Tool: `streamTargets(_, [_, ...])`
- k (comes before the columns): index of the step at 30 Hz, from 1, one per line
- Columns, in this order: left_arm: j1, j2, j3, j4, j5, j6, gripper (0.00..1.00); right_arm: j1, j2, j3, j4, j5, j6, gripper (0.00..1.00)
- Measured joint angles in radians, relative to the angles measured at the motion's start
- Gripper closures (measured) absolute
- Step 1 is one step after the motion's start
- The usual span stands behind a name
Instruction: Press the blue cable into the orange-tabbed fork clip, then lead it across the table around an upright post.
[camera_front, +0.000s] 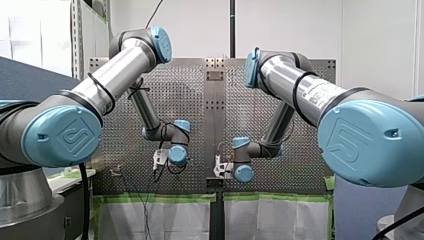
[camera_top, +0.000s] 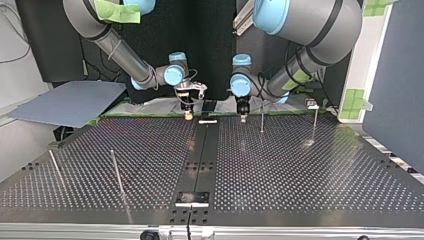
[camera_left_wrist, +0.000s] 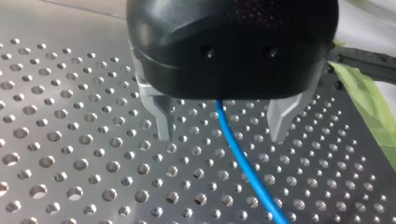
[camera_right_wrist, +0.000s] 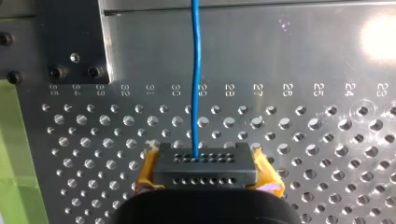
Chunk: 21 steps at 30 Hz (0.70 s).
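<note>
**Left wrist view: cable lies between spread fingers, not gripped**

My left gripper (camera_left_wrist: 222, 133) has a black body and bare metal fingers (camera_left_wrist: 162, 119), and they are spread wide. The thin blue cable (camera_left_wrist: 238, 149) comes out from under the gripper body and passes between the two fingers, touching neither. It then runs ahead of them over the perforated metal table (camera_left_wrist: 70, 154), slanting toward the finger on the green tape (camera_left_wrist: 369, 107) side. Its long axis goes with the reach direction, not across the gap.

Right wrist view: my right gripper (camera_right_wrist: 204, 161) has dark holed tips with yellow padding. It is closed, with the cable pinched at the seam. From there the cable points straight ahead of the fingers in a dead straight line, long axis in line with the gripper.

So the right arm has the cable and the left only straddles it. My read: the left can close where it is with little or no sideways shift, since the cable sits near mid-gap.

I can't pick out the orange-tabbed fork clip in any view. A thin upright metal post (camera_top: 262, 117) stands just beside the left fingers in the top view.
</note>
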Motion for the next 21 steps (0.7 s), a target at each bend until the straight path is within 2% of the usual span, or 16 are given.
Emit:
streamTargets(1, [-0.001,0.0,0.0,0.0,0.0,0.005,0.36,0.0,0.0,0.0,0.0,0.0,0.0,1.0])
streamTargets(2, [-0.001,0.0,0.0,0.0,-0.001,0.009,0.5,-0.001,0.0,0.0,0.0,0.0,0.0,1.0])
streamTargets(3, [-0.002,0.0,0.0,0.0,-0.003,0.014,0.5,-0.001,0.0,0.0,0.0,0.0,0.0,1.0])
streamTargets(4, [-0.002,0.0,0.0,0.0,-0.007,0.016,0.65,-0.001,0.0,0.0,0.0,0.0,0.0,1.0])
streamTargets(5, [-0.003,0.0,0.0,0.0,-0.012,0.017,0.87,-0.001,0.0,0.0,0.0,0.0,0.0,1.0])
streamTargets(6, [-0.004,0.0,0.0,0.0,-0.019,0.018,0.87,-0.001,0.0,0.0,0.001,0.0,0.0,1.0])
streamTargets(7, [-0.005,0.0,0.0,0.0,-0.025,0.019,1.0,-0.002,0.0,0.0,0.001,0.0,0.0,1.0])
streamTargets(11, [-0.008,0.0,0.0,-0.001,-0.037,0.024,1.0,-0.002,0.0,0.0,0.002,0.0,0.0,1.0])
streamTargets(21, [-0.01,0.0,0.0,-0.011,-0.015,0.014,1.0,-0.002,0.0,0.0,0.006,0.0,0.0,1.0])
